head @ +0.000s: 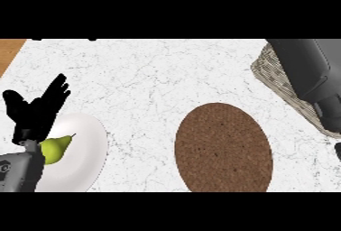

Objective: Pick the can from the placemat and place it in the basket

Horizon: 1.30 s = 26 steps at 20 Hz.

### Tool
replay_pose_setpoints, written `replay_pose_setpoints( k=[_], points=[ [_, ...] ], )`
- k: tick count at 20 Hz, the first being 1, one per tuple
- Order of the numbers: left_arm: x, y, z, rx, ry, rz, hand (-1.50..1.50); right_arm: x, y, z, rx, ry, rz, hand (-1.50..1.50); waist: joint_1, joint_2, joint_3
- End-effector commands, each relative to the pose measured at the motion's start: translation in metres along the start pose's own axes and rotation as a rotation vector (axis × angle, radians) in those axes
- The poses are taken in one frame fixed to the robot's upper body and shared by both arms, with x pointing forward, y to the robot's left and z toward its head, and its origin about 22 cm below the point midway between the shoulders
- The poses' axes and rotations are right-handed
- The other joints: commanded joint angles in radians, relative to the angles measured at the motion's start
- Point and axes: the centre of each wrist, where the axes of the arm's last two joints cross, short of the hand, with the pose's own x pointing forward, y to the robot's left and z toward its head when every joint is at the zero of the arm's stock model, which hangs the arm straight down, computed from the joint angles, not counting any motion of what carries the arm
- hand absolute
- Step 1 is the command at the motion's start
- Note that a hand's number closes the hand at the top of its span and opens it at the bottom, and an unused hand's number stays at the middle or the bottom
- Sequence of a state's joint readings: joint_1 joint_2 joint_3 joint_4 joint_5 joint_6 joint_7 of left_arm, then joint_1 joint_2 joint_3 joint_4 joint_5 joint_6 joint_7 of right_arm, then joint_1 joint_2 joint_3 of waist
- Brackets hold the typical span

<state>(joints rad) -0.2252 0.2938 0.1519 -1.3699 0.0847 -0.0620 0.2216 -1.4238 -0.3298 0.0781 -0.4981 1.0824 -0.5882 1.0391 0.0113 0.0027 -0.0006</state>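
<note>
I log one placemat (223,149). To its right: one basket (276,76) under right hand (332,112), grip I cannot tell. To its left: one plate (86,135), one pear (57,146), left hand (36,113) relaxed.

My left hand (36,113) is flat black all over, with slim fingers and a thicker thumb on a narrow black wrist, and I can make out no markings on it. The left forearm (16,173) is a mid-grey shell with a small dark-outlined fitting near its edge. The right forearm (303,58) is a broad, smooth casing in darker grey, turning black at its lower end.
</note>
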Motion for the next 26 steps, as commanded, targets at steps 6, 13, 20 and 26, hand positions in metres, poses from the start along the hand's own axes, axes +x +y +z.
replay_pose_setpoints(
  k=[6, 13, 20, 26],
  points=[
    [0.013, -0.013, 0.006, 0.022, -0.025, 0.004, 0.00, -0.077, 0.019, -0.031, -0.002, 0.074, 0.081, 1.50, -0.006, -0.002, 0.001],
    [0.001, 0.001, 0.005, 0.015, -0.005, -0.001, 0.00, -0.108, 0.009, -0.038, -0.012, 0.115, -0.011, 1.50, -0.013, -0.004, 0.000],
    [-0.001, -0.008, 0.005, 0.005, -0.002, 0.004, 0.00, -0.177, 0.021, -0.060, -0.156, 0.275, -0.041, -1.50, -0.002, 0.003, 0.001],
    [0.005, -0.014, 0.001, 0.000, -0.013, 0.015, 0.00, -0.203, 0.030, -0.066, -0.120, 0.206, -0.023, -1.50, 0.011, 0.006, 0.002]
  ],
)
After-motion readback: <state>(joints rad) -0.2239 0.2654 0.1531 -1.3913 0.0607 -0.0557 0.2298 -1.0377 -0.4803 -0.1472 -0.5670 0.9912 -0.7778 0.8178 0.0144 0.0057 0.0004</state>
